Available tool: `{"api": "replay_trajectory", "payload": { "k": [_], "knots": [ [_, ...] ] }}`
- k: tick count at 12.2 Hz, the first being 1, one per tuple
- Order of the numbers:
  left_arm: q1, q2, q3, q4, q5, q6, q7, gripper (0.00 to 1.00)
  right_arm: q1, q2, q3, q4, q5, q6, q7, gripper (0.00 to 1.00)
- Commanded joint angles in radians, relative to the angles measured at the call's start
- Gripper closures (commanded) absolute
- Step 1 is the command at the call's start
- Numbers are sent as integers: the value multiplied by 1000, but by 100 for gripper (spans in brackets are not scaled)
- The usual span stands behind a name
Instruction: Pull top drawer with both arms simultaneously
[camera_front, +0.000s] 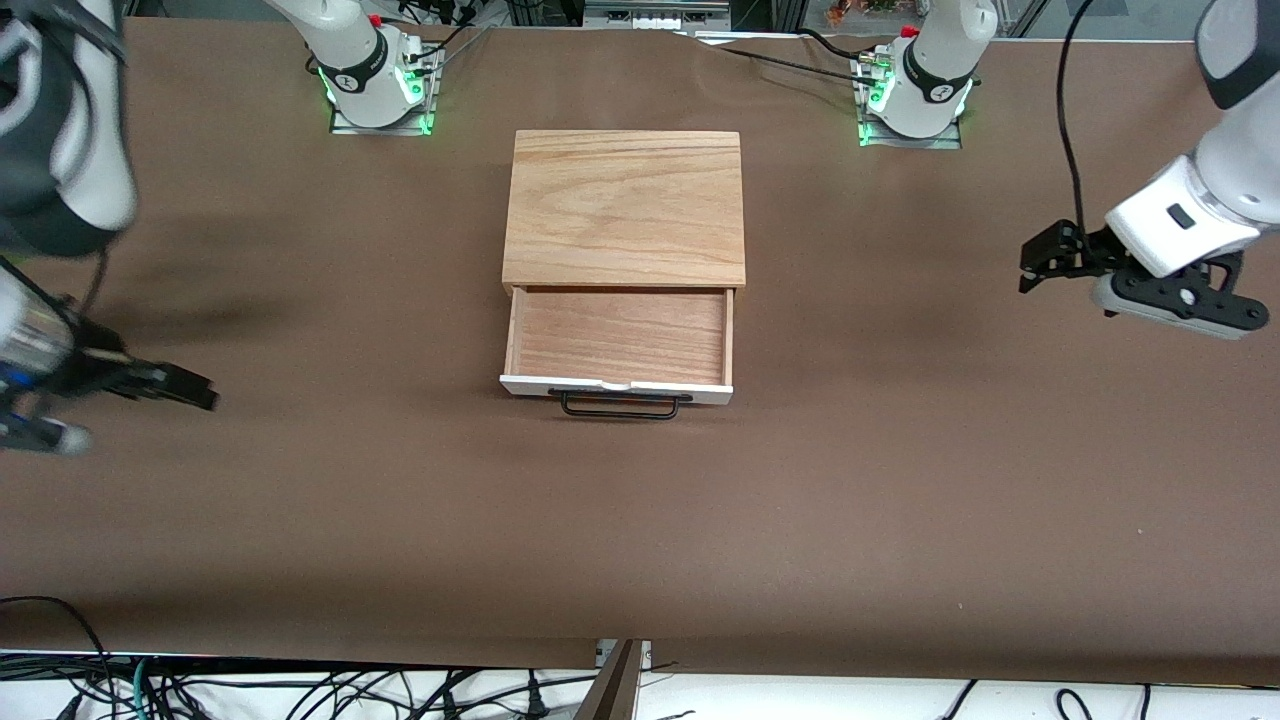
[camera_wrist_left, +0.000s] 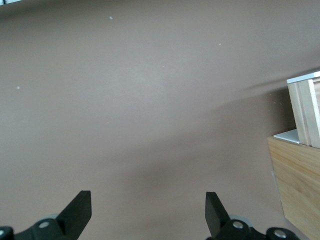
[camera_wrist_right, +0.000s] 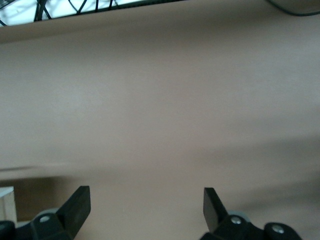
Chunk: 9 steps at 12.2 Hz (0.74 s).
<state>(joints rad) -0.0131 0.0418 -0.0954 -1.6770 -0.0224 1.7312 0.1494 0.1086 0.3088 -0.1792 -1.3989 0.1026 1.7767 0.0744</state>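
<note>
The top drawer (camera_front: 618, 338) stands pulled out of the wooden cabinet (camera_front: 625, 205) toward the front camera. Its light wood inside shows, with the white front panel (camera_front: 615, 387) and black bar handle (camera_front: 620, 406) nearest the camera. My left gripper (camera_front: 1026, 269) is open and empty over bare table toward the left arm's end, well apart from the drawer. In the left wrist view its fingers (camera_wrist_left: 80, 209) are spread, with a corner of the drawer (camera_wrist_left: 305, 110) at the edge. My right gripper (camera_front: 195, 387) is open and empty over bare table toward the right arm's end; its fingers (camera_wrist_right: 80, 205) are spread.
The brown table cover (camera_front: 640, 540) runs wide around the cabinet. The two arm bases (camera_front: 372, 75) (camera_front: 915, 90) stand along the table's edge farthest from the front camera. Cables (camera_front: 300, 695) lie below the table's front edge.
</note>
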Motion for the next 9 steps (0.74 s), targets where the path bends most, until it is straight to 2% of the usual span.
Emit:
{"api": "replay_trajectory", "payload": {
  "k": [1, 3, 4, 5, 7, 9],
  "knots": [
    [18, -51, -23, -75, 33, 41, -22, 0, -38, -186, 17, -199, -21, 27, -13, 0],
    [7, -56, -1, -75, 33, 30, -25, 0, -75, -235, 15, -207, -43, 3, -211, 0],
    [-16, -56, 35, -75, 33, 22, -19, 0, -92, -253, 14, -207, -40, -26, -246, 0],
    [-39, -56, 57, -75, 33, 22, -21, 0, -96, -267, 12, -207, -43, -43, -245, 0],
    [-39, -53, 57, -70, 33, 21, -24, 0, -95, -276, 12, -207, -43, -68, -246, 0],
    [-34, -42, 55, -55, 33, 7, -22, 0, -67, -281, 13, -207, -90, -69, -246, 0]
  ]
}}
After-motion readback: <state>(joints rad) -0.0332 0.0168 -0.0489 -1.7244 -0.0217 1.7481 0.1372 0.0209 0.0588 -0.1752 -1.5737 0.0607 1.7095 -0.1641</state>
